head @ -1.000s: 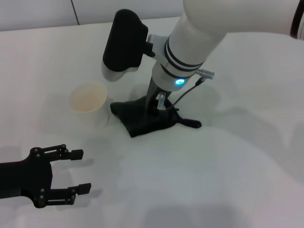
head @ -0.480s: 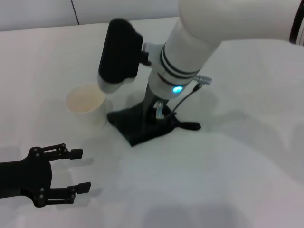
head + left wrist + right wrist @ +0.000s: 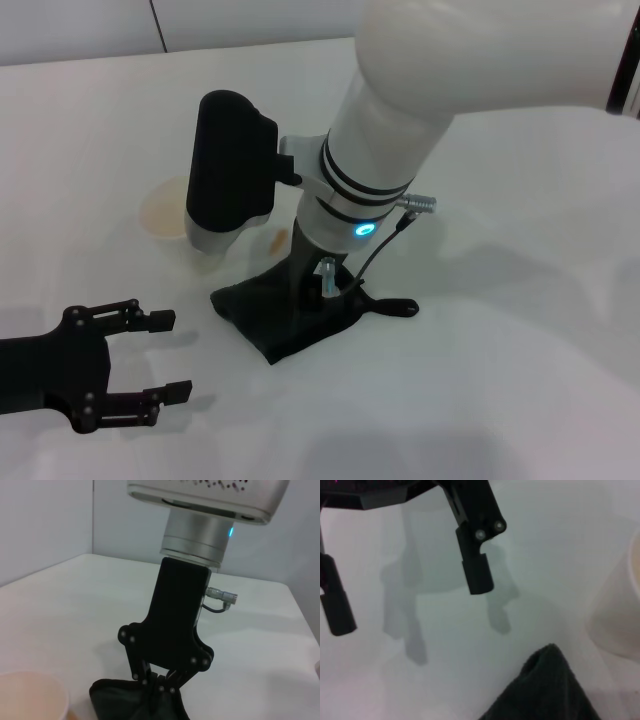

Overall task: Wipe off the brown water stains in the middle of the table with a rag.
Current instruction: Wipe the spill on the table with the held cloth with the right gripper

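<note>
The black rag (image 3: 270,325) lies bunched on the white table (image 3: 520,330), its loop tail pointing right. My right gripper (image 3: 316,298) stands upright on the rag and is shut on its folds; this also shows in the left wrist view (image 3: 160,690). A small orange-brown stain (image 3: 276,240) shows on the table just behind the rag, beside the arm. My left gripper (image 3: 170,358) rests open and empty at the near left, apart from the rag. It also shows in the right wrist view (image 3: 407,595).
A white paper cup (image 3: 160,205) stands behind and left of the rag, partly hidden by the right wrist's black housing (image 3: 228,170). It also shows in the left wrist view (image 3: 30,697). A dark seam line runs up the wall behind the table.
My right gripper has dragged the rag toward the near side and a little left. The orange-brown stain now shows where the rag lay. The left arm has not moved.
</note>
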Robot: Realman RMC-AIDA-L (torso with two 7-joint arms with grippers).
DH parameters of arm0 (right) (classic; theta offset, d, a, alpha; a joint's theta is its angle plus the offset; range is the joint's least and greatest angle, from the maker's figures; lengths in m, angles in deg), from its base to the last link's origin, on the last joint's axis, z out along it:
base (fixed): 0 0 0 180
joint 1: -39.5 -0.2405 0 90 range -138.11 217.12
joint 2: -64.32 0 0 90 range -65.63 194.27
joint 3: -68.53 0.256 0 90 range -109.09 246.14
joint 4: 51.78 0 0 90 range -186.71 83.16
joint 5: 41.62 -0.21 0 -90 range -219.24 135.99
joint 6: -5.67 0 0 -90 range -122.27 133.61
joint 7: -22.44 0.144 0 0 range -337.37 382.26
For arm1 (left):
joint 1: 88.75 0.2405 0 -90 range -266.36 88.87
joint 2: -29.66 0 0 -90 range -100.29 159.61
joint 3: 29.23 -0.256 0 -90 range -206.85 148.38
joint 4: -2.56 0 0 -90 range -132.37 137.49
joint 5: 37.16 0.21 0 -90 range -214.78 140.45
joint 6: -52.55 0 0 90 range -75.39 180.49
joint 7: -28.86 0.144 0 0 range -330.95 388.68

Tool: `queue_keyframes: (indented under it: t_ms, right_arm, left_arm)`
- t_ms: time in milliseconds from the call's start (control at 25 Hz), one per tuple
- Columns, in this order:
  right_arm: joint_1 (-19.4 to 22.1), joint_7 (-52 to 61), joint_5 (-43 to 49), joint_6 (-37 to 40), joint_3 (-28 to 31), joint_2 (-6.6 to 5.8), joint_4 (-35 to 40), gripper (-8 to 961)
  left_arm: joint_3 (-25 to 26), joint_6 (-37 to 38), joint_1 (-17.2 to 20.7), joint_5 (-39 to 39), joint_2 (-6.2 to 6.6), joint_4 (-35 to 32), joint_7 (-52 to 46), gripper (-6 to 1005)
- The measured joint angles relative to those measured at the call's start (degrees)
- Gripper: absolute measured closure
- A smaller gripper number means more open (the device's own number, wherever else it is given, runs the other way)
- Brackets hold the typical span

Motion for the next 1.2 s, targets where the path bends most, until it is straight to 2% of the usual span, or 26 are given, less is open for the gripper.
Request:
queue_keyframes:
  t_ms: [360, 840, 1000, 1200]
  right_arm:
    - [-0.71, 0.0, 3.63, -4.17, 1.26, -0.01, -4.47, 840]
    - [-2.96, 0.42, 6.04, -13.7, 2.98, 0.0, -11.64, 829]
    - [-3.56, 0.26, 6.04, -13.23, 2.66, 0.0, -12.11, 825]
    - [-3.24, 0.13, 5.5, -8.74, 2.22, 0.0, -9.3, 820]
  left_arm:
    - [0.0, -0.1, 0.17, -0.04, 0.0, 0.0, 0.08, 213]
    - [0.0, -0.24, 0.24, -0.03, 0.0, 0.0, 0.08, 213]
    - [0.0, -0.31, 0.29, -0.03, 0.0, 0.0, 0.08, 213]
    - [0.0, -0.39, 0.16, -0.03, 0.0, 0.0, 0.08, 213]
